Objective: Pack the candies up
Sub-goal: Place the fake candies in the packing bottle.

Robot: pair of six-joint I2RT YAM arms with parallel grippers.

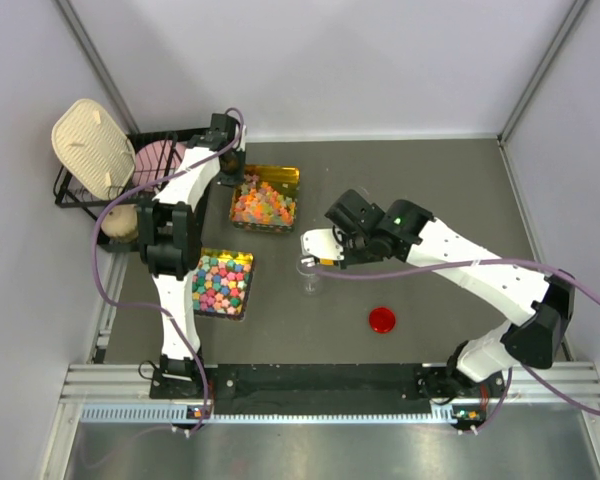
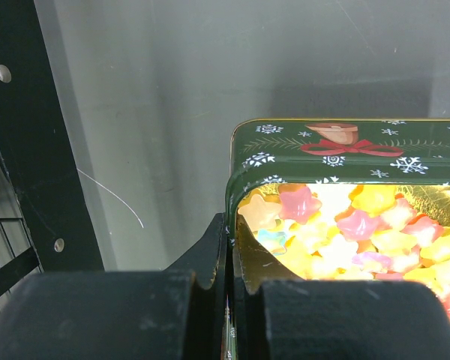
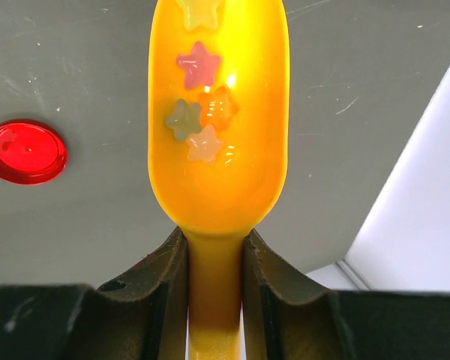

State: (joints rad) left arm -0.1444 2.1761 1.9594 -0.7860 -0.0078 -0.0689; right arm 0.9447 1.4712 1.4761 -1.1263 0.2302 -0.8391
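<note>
Well, nearest the arm bases a red lid (image 1: pixel 382 320) lies flat on the worktop (image 1: pixel 430 180). Just beyond it stands a small clear container (image 1: pixel 310 282), probably the jar to be filled, though it is too faint to say more. Close by that container is the right hand (image 3: pixel 216 247), pinching the handle of an orange scoop (image 3: pixel 217 112). A few star-shaped candies (image 3: pixel 199 64) sit in the scoop's bowl. Farther back, the left hand (image 2: pixel 229 289) is pressed onto the corner wall of a green snowflake tin (image 2: pixel 345 150), one finger inside and one outside. It steadies the tin, which holds the main heap.

The load lies loose in a shallow bowl, so any roll of the wrist would likely scatter it over the worktop. The container's mouth looks narrower than the scoop, and a fast tip could send pieces past the rim. Nothing holds that container either, so a knock from the scoop might topple it.
</note>
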